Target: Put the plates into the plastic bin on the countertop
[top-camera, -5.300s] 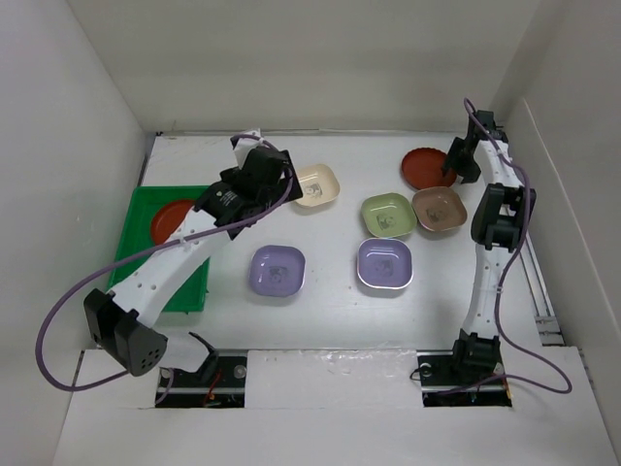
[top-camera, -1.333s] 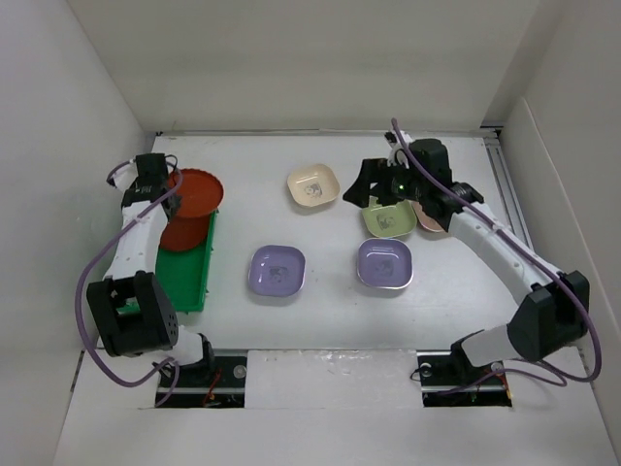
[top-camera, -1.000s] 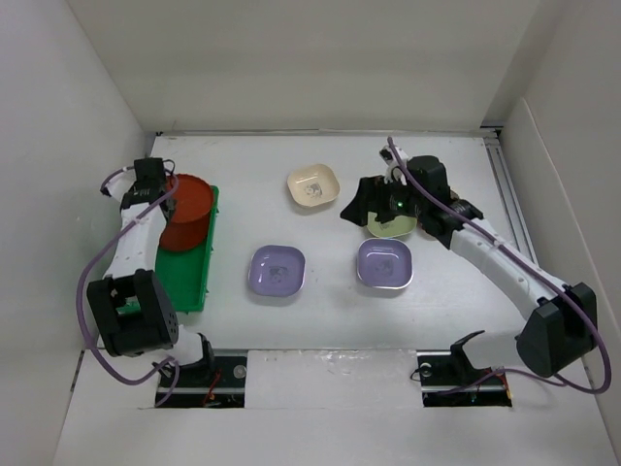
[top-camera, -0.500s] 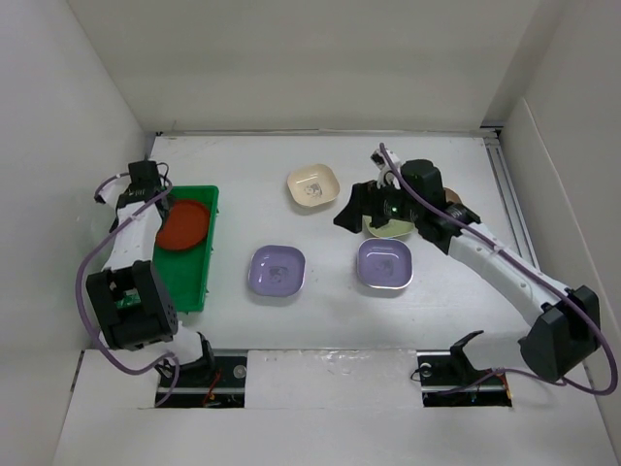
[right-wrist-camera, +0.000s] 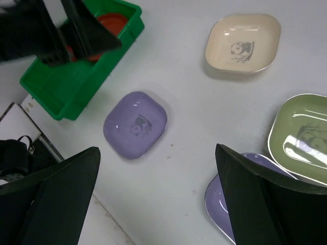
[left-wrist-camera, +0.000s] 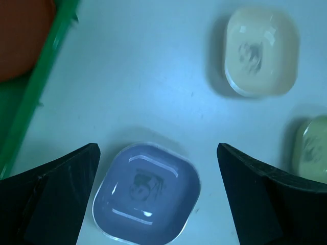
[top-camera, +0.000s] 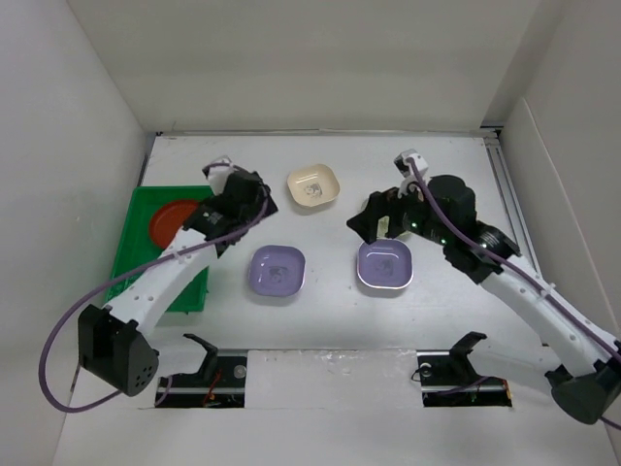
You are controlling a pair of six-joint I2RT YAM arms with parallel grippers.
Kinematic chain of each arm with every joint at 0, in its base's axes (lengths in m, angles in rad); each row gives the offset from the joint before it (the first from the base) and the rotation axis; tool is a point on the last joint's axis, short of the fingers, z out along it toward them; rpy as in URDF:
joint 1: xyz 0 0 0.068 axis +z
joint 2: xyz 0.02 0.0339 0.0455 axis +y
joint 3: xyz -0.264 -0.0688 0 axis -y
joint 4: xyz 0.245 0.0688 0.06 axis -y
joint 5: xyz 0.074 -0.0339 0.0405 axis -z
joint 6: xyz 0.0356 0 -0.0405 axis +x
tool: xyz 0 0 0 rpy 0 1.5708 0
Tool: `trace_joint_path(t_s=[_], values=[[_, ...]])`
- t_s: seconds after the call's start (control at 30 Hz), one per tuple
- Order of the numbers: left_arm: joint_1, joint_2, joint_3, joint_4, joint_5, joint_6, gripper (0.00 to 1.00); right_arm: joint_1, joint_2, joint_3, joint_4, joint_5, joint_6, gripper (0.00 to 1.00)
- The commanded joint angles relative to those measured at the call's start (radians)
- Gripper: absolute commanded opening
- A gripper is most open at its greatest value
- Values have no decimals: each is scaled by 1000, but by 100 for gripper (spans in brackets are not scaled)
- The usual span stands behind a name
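- So, left jaws hung wide open, empty, over the worktop [top-camera: 320, 325] btwn plastic bin [top-camera: 126, 250] and cream plate [top-camera: 313, 186].
- Right jaws likewise spread wide, nothing held, above the worktop's middle.
- Bin sat at the worktop's left edge w/ a red-brown plate [top-camera: 171, 221] in its far end.
- Cream plate lay toward the far edge.
- Two lavender plates, left one [top-camera: 277, 270] and right one [top-camera: 385, 264], sat apart toward the near edge.
- Light green plate [right-wrist-camera: 304, 138] lay just beside the right lavender; contact unclear.
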Motion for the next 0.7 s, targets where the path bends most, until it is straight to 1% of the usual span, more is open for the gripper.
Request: trace_joint_path(t_s=[0.0, 0.03, 0.07, 0.17, 0.3, 0.43, 0.53, 0.6, 0.63, 0.67], values=[[-99, -23, -139, -64, -37, -62, 100, 7, -84, 11, -67, 65, -27, 100], [-133, -23, -164, -64, -19, -72, 100, 7, -122, 11, -78, 65, -27, 100], [-142, -23, -189, -64, -19, -81, 100, 7, -141, 11, -88, 65, -27, 100], [-143, -34, -276, -64, -2, -130, 100, 7, -204, 11, -111, 65, -27, 100], [-143, -78, -379, -32, 29, -183, 100, 7, -236, 11, -122, 56, -27, 100], [-143, -60, -439, 22, 66, -194, 100, 7, -236, 11, -122, 46, -27, 100], [-143, -20, -476, 63, 78, -194, 95, 7, -227, 11, -111, 37, -27, 100], [-143, -2, -500, 90, 78, -194, 88, 7, -227, 11, -111, 37, -27, 100], [-143, 14, -500, 90, 78, -194, 82, 7, -227, 11, -111, 37, -27, 100], [-143, 32, -511, 112, 89, -208, 72, 7, -227, 11, -111, 37, -27, 100]])
